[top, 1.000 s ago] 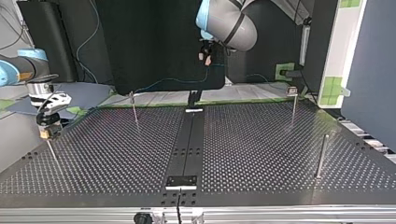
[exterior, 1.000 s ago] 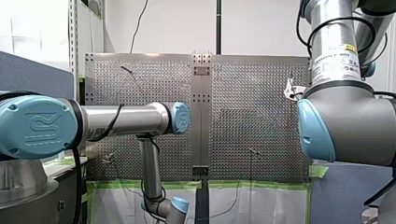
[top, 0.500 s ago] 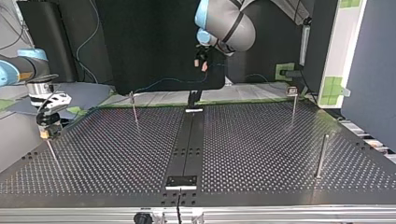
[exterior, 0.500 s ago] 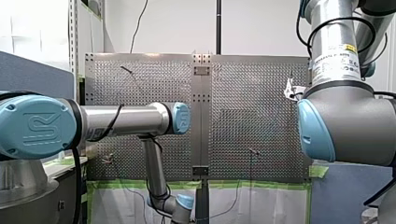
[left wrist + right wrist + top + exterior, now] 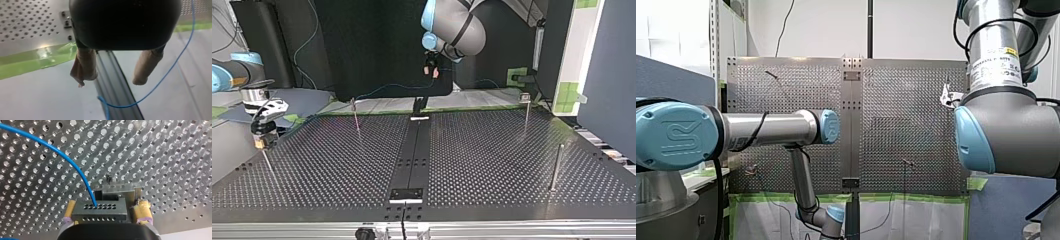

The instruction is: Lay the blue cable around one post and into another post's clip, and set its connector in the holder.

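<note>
Clamping the connector (image 5: pixel 98 210) of the blue cable (image 5: pixel 60 153) is the right gripper (image 5: pixel 107 204); the left gripper (image 5: pixel 110 80) hangs with fingers apart.

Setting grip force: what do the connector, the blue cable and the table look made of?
Connector: dark grey matte block with rows of holes, probably moulded plastic.
Blue cable: thin, smooth glossy jacket, likely plastic insulation.
Perforated table: bright metal, reflective rings around holes; likely aluminium.
</note>
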